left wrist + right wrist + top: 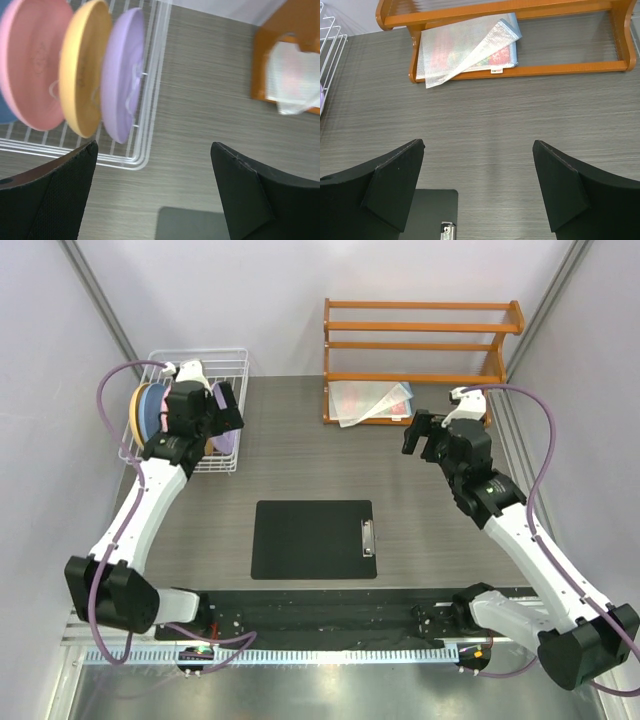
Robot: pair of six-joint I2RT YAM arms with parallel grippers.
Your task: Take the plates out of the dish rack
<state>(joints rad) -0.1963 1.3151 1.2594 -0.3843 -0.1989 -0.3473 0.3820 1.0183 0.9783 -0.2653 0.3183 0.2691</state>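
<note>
Round pink plastic plate [35, 65], orange-yellow plate [85, 70] and purple plate [122, 75] stand on edge in white wire dish rack [127, 161], far-left. L gripper [154, 147] near purple plate, jaws wide, empty; R gripper [479, 145] same, well apart. Prob. light, stiff, slick: pinch exposed rim.

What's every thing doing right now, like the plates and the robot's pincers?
purple plate, upright in the dish rack, at the end of the row.
orange-yellow plate, upright in the rack.
pink plate, upright in the rack.
light blue plate, upright in the rack.
dish rack, holding plates.
left pincer, open, empty, near the plates.
right pincer, open, empty, over the table.
clipboard, lying flat on the table.
</note>
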